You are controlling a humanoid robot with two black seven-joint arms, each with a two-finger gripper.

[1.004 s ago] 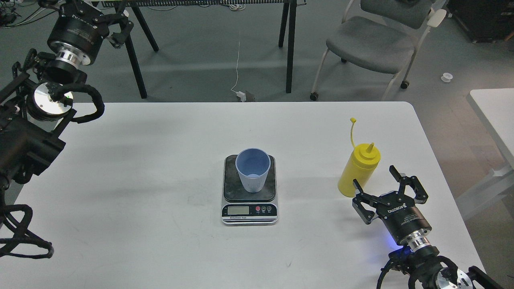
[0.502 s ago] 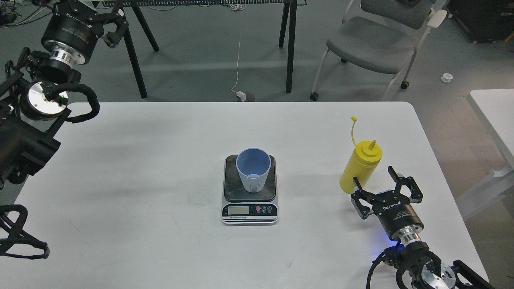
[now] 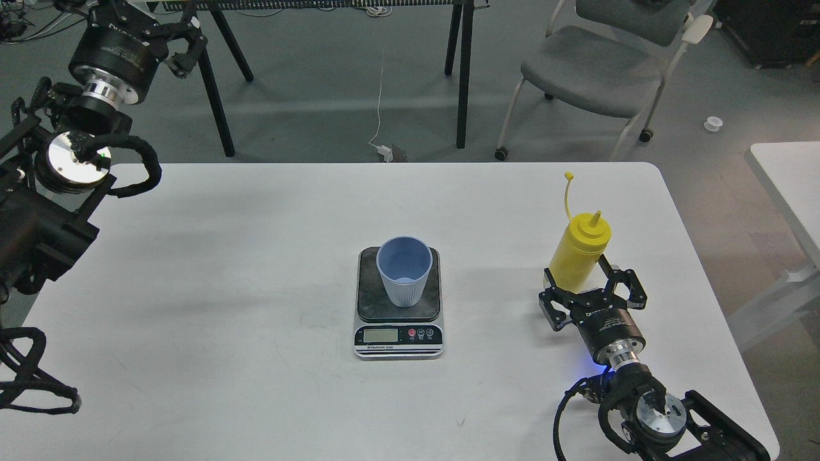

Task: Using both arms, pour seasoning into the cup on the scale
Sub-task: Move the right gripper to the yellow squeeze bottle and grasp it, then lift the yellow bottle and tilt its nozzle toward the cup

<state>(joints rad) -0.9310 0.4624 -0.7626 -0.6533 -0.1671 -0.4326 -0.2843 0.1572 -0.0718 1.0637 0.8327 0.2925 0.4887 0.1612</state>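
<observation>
The light-blue ribbed cup (image 3: pixel 403 271) stands upright on the dark plate of the scale (image 3: pixel 398 334) at the table's middle. The yellow seasoning bottle (image 3: pixel 580 253) stands at the right, nozzle up, its cap strap sticking up to the left. My right gripper (image 3: pixel 586 285) is low on the table with its fingers open on either side of the bottle's lower part. The bottle's base is hidden behind it. My left gripper (image 3: pixel 191 48) is open and empty, raised beyond the table's far left corner, far from the cup.
The white table (image 3: pixel 256 256) ends just right of the bottle and the right arm. A grey chair (image 3: pixel 592 64) and black table legs (image 3: pixel 462 70) stand on the floor behind. Another white table (image 3: pixel 791 179) is at the far right.
My right gripper has moved forward, away from me, from just short of the bottle to straddling its lower part. The bottle has shifted slightly away. My left arm has barely moved.
</observation>
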